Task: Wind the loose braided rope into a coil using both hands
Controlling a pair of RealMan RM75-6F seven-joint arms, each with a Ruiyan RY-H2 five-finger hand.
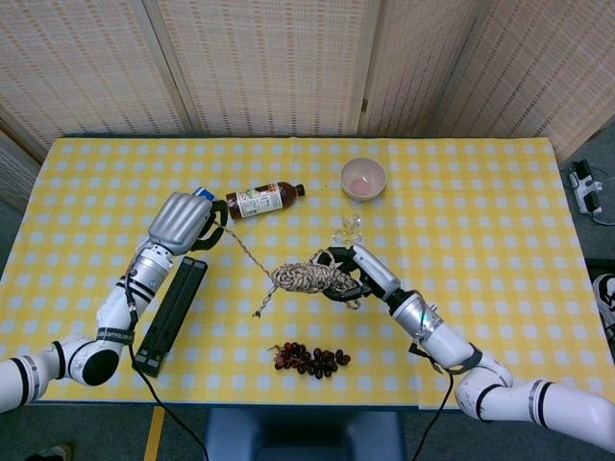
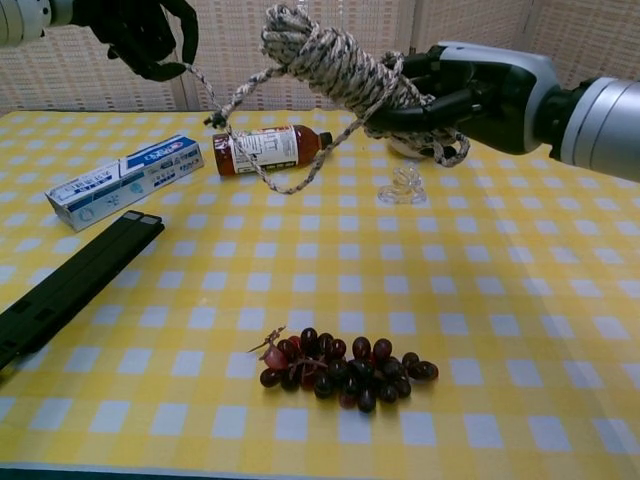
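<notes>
Right hand [image 2: 470, 95] gripped wound rope [image 2: 335, 65] bundle, held above table [image 1: 480, 240] over its middle. Coil sat left of right hand. Left hand [image 2: 145, 35] pinched rope's strand, raised near bottle [image 1: 261, 200]. Loose tail hung from coil toward grapes [image 1: 312, 359].

Bottle [image 1: 260, 200] left of bowl [image 1: 363, 178]

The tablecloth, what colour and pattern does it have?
Yellow and white checks, clearest in the chest view.
</notes>
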